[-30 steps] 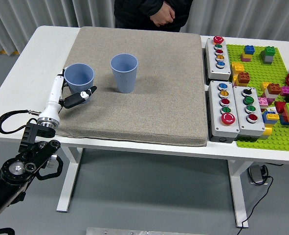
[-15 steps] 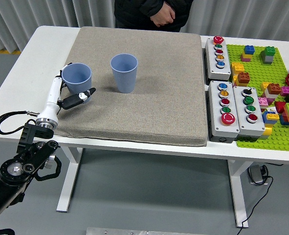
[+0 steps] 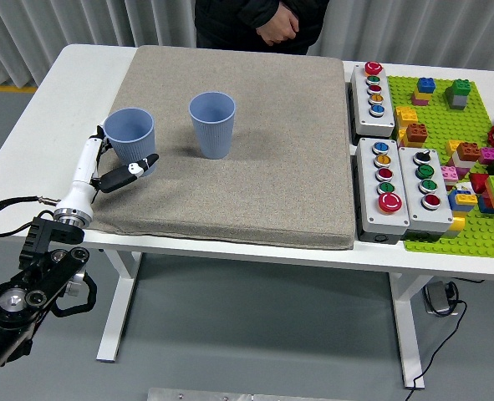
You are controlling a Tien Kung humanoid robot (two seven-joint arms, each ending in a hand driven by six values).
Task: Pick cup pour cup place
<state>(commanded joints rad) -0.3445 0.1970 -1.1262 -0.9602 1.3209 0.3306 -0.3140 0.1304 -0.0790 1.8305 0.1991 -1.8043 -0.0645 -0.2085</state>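
Two blue cups stand upright on the beige mat. The left cup sits near the mat's left edge. My left hand is open around its lower part, with the thumb in front and the other fingers behind on the left. The second cup stands free to its right, a hand's width away. What is inside either cup cannot be made out. My right arm is out of the picture.
Three grey button boxes line the mat's right side. Beyond them lies a green baseplate with several coloured bricks. A person stands at the far edge with hands clasped.
My left hand and arm have shifted slightly to the left, and the left cup has moved with them. The second cup has stayed put.
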